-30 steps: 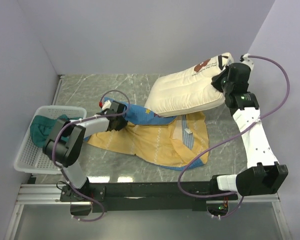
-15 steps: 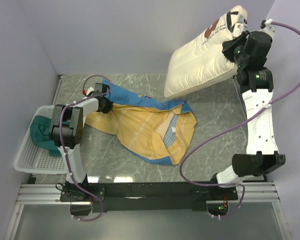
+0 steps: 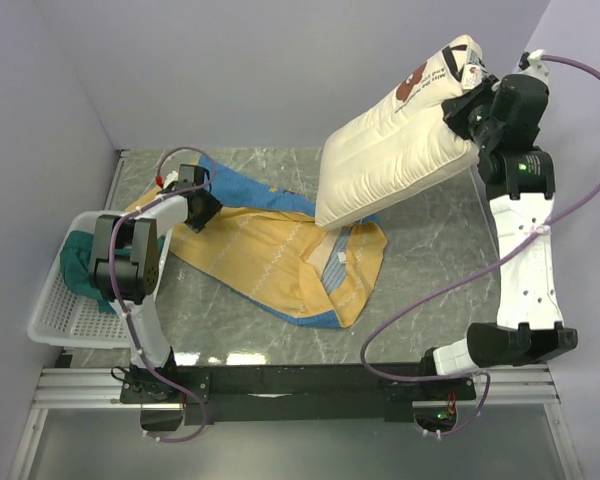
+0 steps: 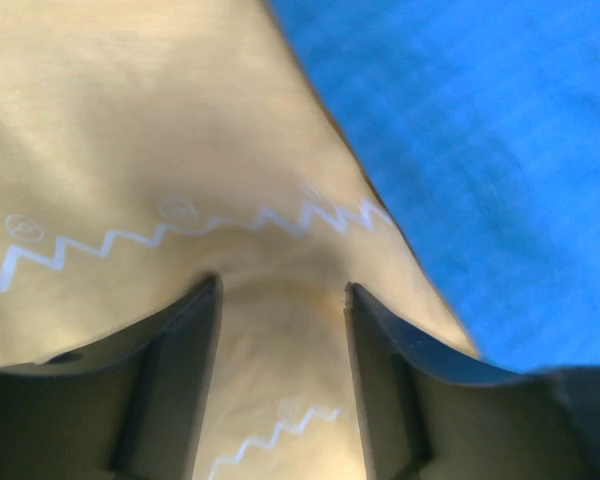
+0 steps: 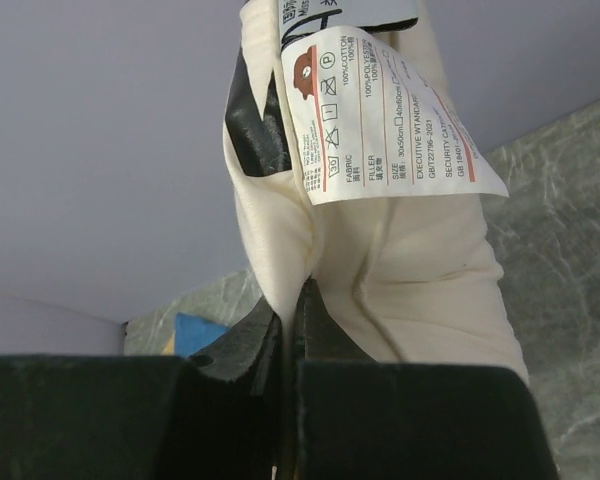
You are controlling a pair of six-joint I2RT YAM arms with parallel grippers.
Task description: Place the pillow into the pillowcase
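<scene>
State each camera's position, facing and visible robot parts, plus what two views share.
Top external: above and behind, looking down; left arm and right arm show.
Left wrist: on that arm, facing the pillowcase; left gripper fingers show.
Right wrist: facing the pillow and its tag; right gripper clamped on it.
Shared: pillow, top and right wrist.

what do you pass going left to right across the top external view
white basket holding the teal cloth → left gripper at the pillowcase's left end → pillowcase → pillow → right gripper at the pillow's right end
</scene>
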